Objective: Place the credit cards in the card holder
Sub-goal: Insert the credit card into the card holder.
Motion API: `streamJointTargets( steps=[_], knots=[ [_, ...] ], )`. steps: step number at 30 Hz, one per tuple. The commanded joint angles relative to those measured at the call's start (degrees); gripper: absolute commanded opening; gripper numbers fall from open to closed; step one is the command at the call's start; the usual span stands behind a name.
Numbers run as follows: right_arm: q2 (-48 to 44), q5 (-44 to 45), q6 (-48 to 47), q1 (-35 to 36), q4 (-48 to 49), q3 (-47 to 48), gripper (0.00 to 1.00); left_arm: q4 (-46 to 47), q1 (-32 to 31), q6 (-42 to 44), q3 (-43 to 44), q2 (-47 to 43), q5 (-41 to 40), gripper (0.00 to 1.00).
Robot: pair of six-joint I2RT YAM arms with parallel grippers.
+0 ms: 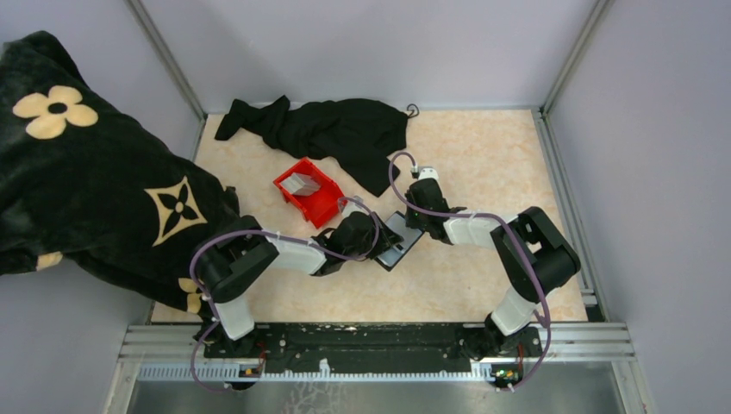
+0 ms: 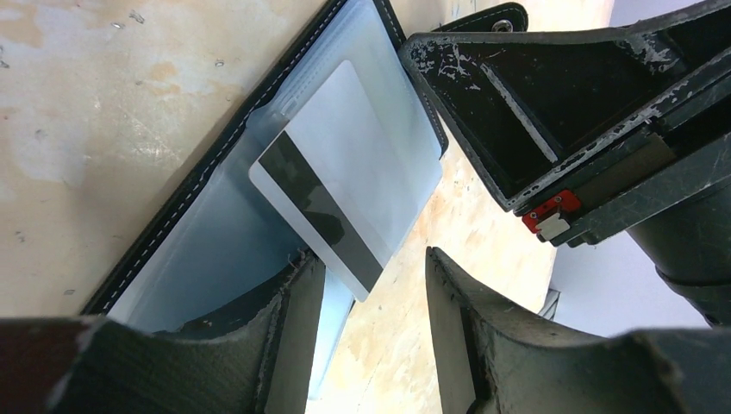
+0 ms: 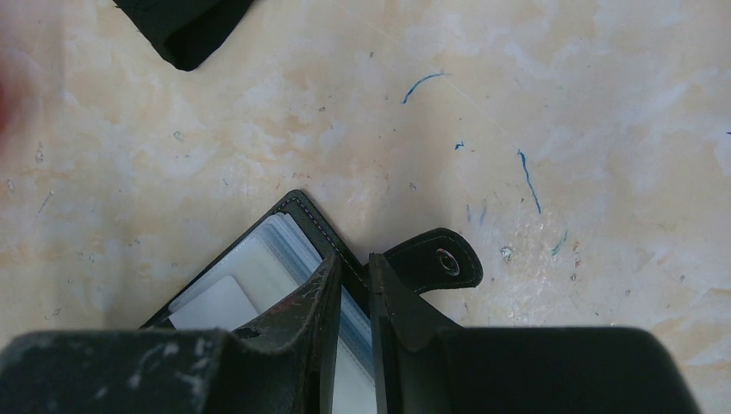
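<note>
The black card holder [image 1: 398, 244] lies open on the table, its clear sleeves facing up [image 2: 198, 250]. A grey-white credit card [image 2: 345, 172] with a black stripe rests partly tucked in a sleeve, its lower corner sticking out over the holder's edge. My left gripper [image 2: 371, 259] is open just below that corner, with nothing between its fingers. My right gripper [image 3: 353, 259] is shut on the card holder's black stitched edge [image 3: 302, 216] beside the snap tab [image 3: 440, 263]. More credit cards [image 1: 301, 183] sit in the red bin.
The red bin [image 1: 321, 207] stands just behind and left of my left gripper [image 1: 372, 240]. A black cloth [image 1: 336, 129] lies at the back of the table. A large black flower-patterned blanket [image 1: 86, 172] covers the left side. Metal rails frame the table.
</note>
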Motion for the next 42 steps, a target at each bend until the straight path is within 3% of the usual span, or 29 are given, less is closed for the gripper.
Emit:
streamJointTargets(
  steps=[1,6,18,23,42],
  knots=[
    [2.9,-4.1,0.6,1.9,-6.8,-2.4,0.19,-12.3,0.1,4.2,-1.8,0.6,0.5,0.55],
    [3.1,-4.1,0.6,1.9,-6.9,-2.3,0.19,-13.5,0.1,5.9,-1.7,-0.2,-0.3,0.54],
    [3.1,-3.7,0.4,1.9,-7.3,-1.8,0.19,-14.9,0.2,8.6,0.0,1.0,-3.0,0.35],
    [3.3,-3.8,0.3,2.0,-7.4,-1.8,0.19,-15.6,0.3,9.3,2.3,2.1,-3.0,0.31],
    [3.6,-4.0,0.1,2.0,-7.5,-1.3,0.19,-17.3,0.6,10.0,8.7,5.8,-3.1,0.33]
  ],
)
